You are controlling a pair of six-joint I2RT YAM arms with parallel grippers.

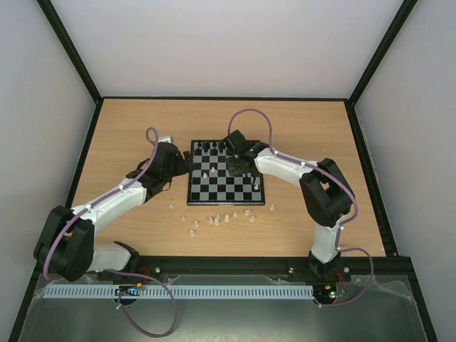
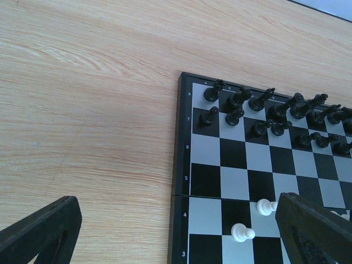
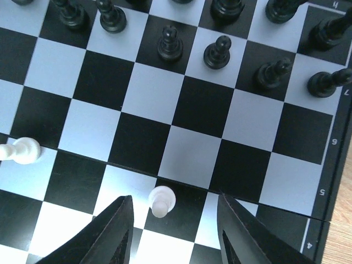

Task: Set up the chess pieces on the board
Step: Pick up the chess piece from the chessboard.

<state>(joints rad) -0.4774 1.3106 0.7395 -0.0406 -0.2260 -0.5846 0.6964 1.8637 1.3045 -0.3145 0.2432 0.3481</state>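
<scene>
The small square board (image 1: pixel 224 187), checked in black and pale grey inside a thin black rim, lies flat in the middle of the wooden table (image 1: pixel 320 142). Only a few of the tiny cream chess pieces (image 1: pixel 217 219) are on it. One pawn (image 3: pixel 163 201) stands upright on a dark square near the middle rows, while most lie scattered in a loose line on the table just off the board's near edge.

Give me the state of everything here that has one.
Small black-and-grey checkered chessboard: unfolded flat, partly set.
Tiny black plastic chessmen: standing in two far rows.
Tiny cream plastic chessmen: mostly loose on table.
Left gripper: open, empty.
Right gripper: partly open, closing around cream pawn.
</scene>
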